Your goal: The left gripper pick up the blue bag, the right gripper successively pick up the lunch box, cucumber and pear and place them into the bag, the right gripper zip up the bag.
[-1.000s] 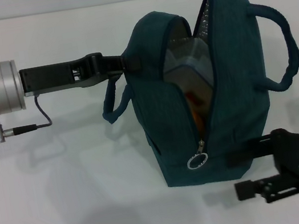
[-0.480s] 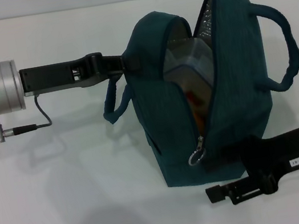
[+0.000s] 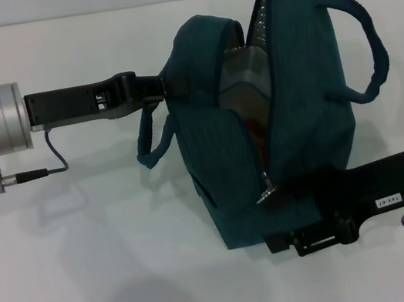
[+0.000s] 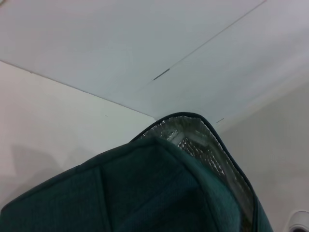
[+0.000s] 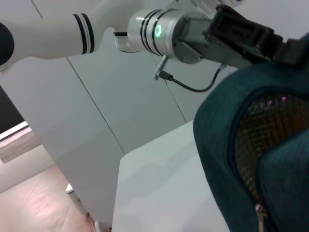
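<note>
Items seem packed inside blue bag (image 3: 222, 178); zipper open. Left gripper (image 3: 163, 86) clamps bag edge. Right gripper (image 3: 292, 238) at zipper pull (image 3: 267, 189); fingers open.

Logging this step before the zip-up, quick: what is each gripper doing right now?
Left gripper: shut on the rim of the blue bag, holding it up.
Right gripper: low at the bag's front by the zipper pull; open.
</note>
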Motion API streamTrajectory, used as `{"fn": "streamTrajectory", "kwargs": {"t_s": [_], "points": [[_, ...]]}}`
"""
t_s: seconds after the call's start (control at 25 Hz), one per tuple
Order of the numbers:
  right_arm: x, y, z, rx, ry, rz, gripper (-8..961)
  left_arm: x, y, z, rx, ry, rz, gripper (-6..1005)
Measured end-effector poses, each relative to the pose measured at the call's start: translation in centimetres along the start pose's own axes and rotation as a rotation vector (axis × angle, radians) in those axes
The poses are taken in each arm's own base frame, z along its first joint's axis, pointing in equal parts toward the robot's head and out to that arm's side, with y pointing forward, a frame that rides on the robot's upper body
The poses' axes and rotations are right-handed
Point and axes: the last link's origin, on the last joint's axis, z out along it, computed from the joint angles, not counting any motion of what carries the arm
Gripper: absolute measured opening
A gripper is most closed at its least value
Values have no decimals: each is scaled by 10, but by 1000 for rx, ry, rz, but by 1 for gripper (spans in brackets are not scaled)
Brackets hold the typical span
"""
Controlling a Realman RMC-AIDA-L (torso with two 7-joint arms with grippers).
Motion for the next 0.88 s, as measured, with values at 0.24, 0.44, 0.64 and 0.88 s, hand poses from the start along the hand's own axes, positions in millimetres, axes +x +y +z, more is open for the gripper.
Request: {"fn": "streamTrajectory", "kwargs": {"t_s": [0.24, 0.44, 0.64, 0.88], "points": [[-4, 3, 2, -25, -18, -18, 692, -1, 0, 0, 1, 1, -2, 127], [-4, -3, 2, 28, -41, -21, 691, 0, 0, 0, 1, 1, 1, 128], [-2, 2, 5, -5, -25, -23, 691, -1, -1, -1, 3, 3, 1, 128], [-1, 0, 1, 25, -49, -13, 692, -1, -1, -2, 4, 5, 1, 129]]}}
